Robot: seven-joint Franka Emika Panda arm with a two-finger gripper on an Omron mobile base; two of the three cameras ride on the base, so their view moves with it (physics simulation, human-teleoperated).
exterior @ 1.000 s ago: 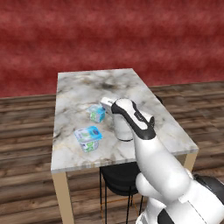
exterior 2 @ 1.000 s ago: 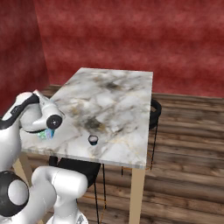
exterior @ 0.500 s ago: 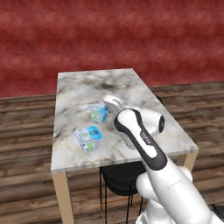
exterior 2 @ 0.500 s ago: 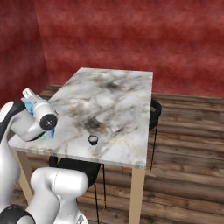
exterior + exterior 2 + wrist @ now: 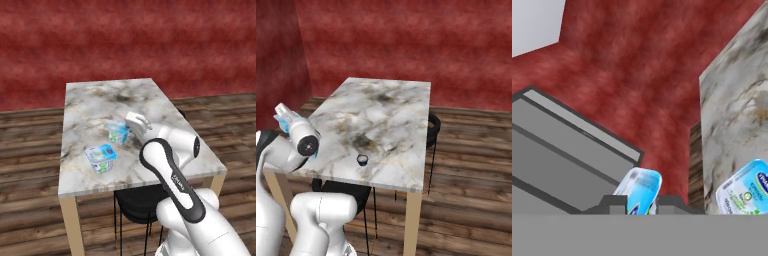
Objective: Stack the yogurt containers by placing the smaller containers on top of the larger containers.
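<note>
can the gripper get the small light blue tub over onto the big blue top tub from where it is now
Probably yes. The gripper is shut on the small light-blue tub, and the big tub sits close by on the marble table with its top bare.

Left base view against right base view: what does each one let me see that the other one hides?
The left base view gives you the big blue-topped tub standing on the table, and beside it the small light-blue tub pinched in the gripper. The right base view gives you the tiny dark cup near the table's front edge, where the arm blocks the other camera. Both share the marble table, the red wall, the wooden floor and the white arm.
</note>
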